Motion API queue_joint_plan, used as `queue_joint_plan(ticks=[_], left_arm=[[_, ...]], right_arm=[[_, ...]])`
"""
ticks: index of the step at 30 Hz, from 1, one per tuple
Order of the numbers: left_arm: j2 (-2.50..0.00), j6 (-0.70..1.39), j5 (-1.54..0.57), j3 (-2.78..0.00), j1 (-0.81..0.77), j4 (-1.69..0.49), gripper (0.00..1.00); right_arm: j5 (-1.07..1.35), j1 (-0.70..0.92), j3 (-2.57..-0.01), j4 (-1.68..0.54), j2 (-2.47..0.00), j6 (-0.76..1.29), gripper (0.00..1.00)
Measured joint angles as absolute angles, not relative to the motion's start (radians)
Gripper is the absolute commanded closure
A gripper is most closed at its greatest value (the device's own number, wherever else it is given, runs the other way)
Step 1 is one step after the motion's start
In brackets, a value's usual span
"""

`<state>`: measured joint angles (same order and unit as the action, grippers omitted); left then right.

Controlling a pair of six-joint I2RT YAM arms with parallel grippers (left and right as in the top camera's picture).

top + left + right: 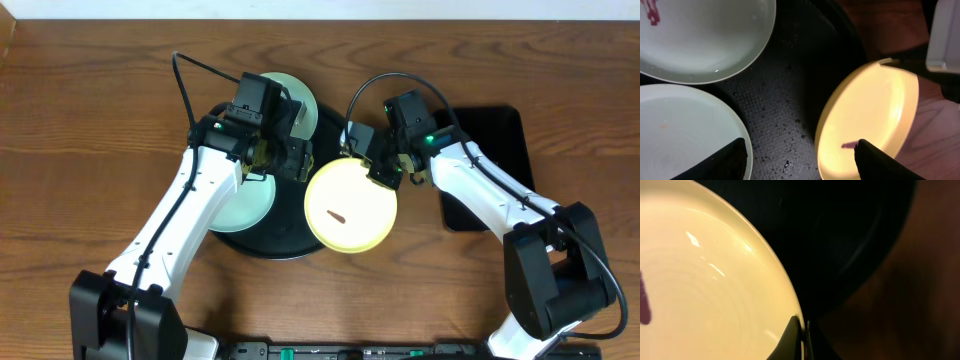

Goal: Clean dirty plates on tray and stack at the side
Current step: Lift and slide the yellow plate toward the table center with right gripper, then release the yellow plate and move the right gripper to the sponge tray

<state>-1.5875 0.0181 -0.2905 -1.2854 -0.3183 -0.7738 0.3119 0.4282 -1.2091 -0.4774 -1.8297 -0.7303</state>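
While the bench (100,100) carries the black tray (285,228) beneath the left claw (285,160), jaws apart, the right claw (802,335) pinches the rim of the pale yellow plate (350,205), tilted over the tray's edge. Likely stiff, light, slick and breakable, it suits a rim grip. A reddish smear (337,216) marks it.

Smooth, glossy glaze is seen on the yellow plate (350,205), with highlights caught across faint concentric rings. The same sheen is carried by the mint-green plates (245,205) at nine and eleven o'clock of it. The black tray (785,90) is shown finely pebbled and beaded with droplets. The table (90,120) is marked by brown wood grain, and the arm shells (190,215) are rendered in smooth white plastic.
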Motion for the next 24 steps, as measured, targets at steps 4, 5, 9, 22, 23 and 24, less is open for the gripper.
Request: queue_joint_plan(ticks=[4,5,9,22,23,24], left_arm=[[-1.588,0.018,-0.29,-1.285,-0.318,-0.777,0.29],[-1.588,0.018,-0.291,-1.285,-0.318,-0.781,0.29],[-1.588,0.017,-0.291,-1.285,-0.318,-0.807,0.29],[-1.588,0.018,-0.291,-1.285,-0.318,-0.855,0.29],[-1.588,0.018,-0.29,-1.285,-0.318,-0.855,0.28],[-1.588,0.018,-0.29,-1.285,-0.318,-0.856,0.29]], right_arm=[[0.324,0.437,-1.209,-0.464,-1.83,-0.817,0.99],[0.325,0.443,-1.209,-0.47,-1.83,-0.841,0.99],[0.327,0.487,-1.209,-0.512,-1.83,-0.964,0.99],[0.334,0.559,-1.209,-0.553,-1.83,-1.209,0.39],[0.332,0.559,-1.209,-0.548,-1.83,-1.205,0.37],[0.329,0.559,-1.209,-0.538,-1.83,-1.198,0.36]])
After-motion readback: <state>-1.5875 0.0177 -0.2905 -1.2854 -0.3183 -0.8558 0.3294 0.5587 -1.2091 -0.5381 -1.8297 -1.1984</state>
